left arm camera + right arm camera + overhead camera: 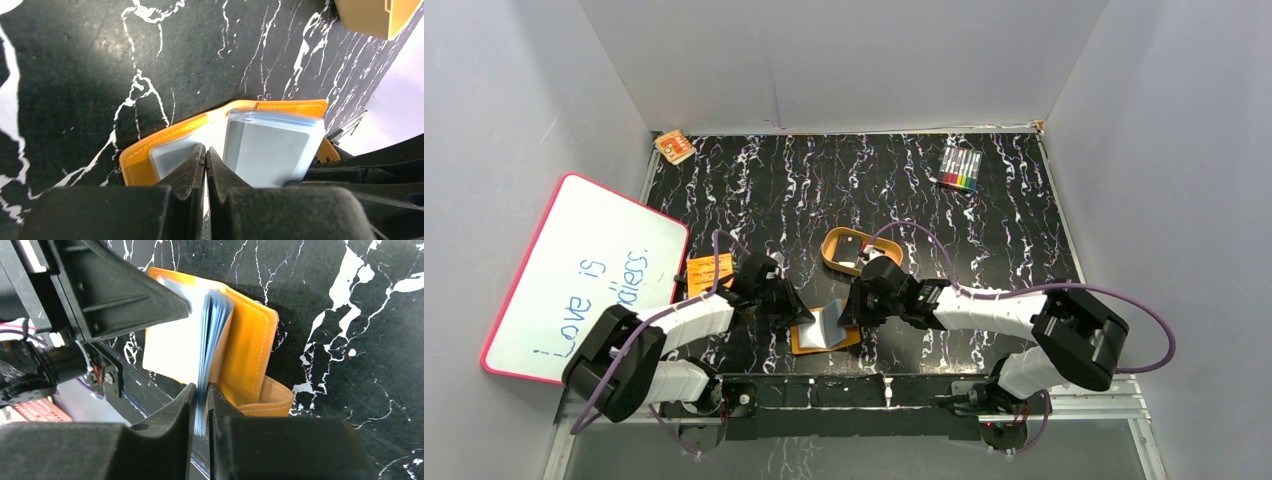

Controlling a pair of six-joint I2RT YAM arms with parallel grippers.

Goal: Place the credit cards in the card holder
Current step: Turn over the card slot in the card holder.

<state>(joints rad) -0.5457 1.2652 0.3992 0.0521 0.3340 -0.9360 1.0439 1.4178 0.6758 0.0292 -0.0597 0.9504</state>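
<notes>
now left tool [205, 150] and right tool [201, 388] both clamp sleeves of the card holder [140, 161]

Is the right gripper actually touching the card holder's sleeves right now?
Touching. The right wrist view shows the right gripper pinching the blue sleeves of the card holder, with no gap.

Grey walls [844, 60], black marbled tabletop [844, 190]

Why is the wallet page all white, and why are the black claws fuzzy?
Right wrist view: bright light washes one card holder sleeve to plain white, and the right gripper is too near the lens to be sharp. Left wrist view: the left gripper blurs likewise.
</notes>
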